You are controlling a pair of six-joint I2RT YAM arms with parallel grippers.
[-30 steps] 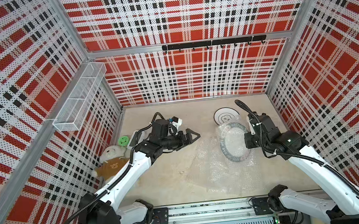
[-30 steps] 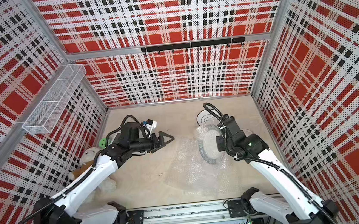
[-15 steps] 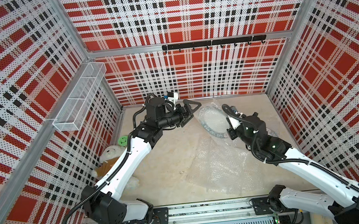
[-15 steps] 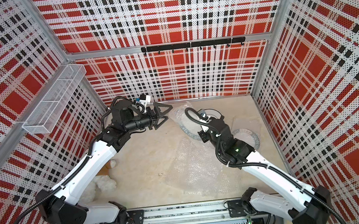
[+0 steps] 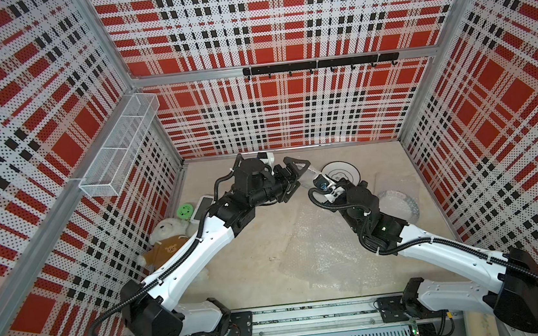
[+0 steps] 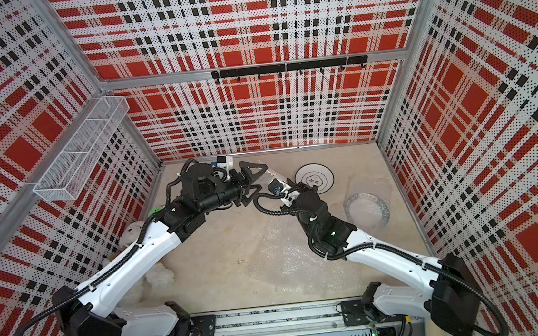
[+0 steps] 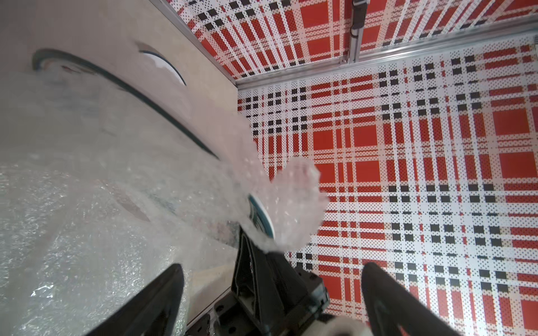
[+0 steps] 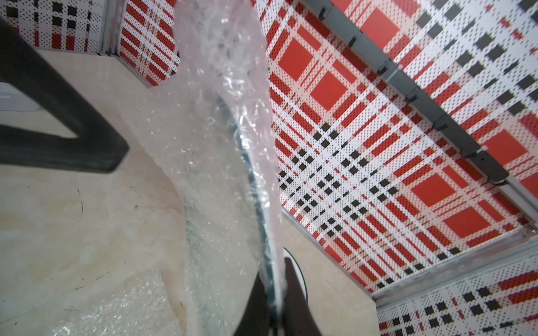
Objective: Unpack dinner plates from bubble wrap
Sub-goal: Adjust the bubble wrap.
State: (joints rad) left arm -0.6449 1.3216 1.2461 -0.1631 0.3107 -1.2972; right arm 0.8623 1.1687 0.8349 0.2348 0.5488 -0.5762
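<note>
I work on a pale, marbled worktop (image 5: 251, 244) boxed in on three sides by perforated walls (image 5: 288, 106) printed in red, white and black plaid. The walls sit in aluminium framing. A black hook rail (image 5: 318, 64) runs along the back wall and a white wire basket (image 5: 121, 146) hangs on the left one. A teddy bear (image 5: 167, 239) and a small green disc (image 5: 185, 211) sit against the left edge.

A bare plate (image 5: 345, 171) lies flat near the back. To my right a covered plate (image 5: 399, 203) lies flat under film, and a loose sheet (image 5: 329, 250) is spread across the middle.

My right jaws are closed on the rim of a wrapped plate (image 8: 233, 180). They hold it on edge above the worktop, between my two arms and close to the back wall. Its bubble wrap (image 7: 294, 203) trails past the rim. My left jaws stand wide open around that trailing end. I cannot tell whether they touch it.

A second ago I held this plate low over the right side of the worktop, just in front of the bare plate, and my left jaws hung over the left-middle. Both arms have since risen and swung toward the back centre. The covered plate, hidden under my right arm then, now shows.
</note>
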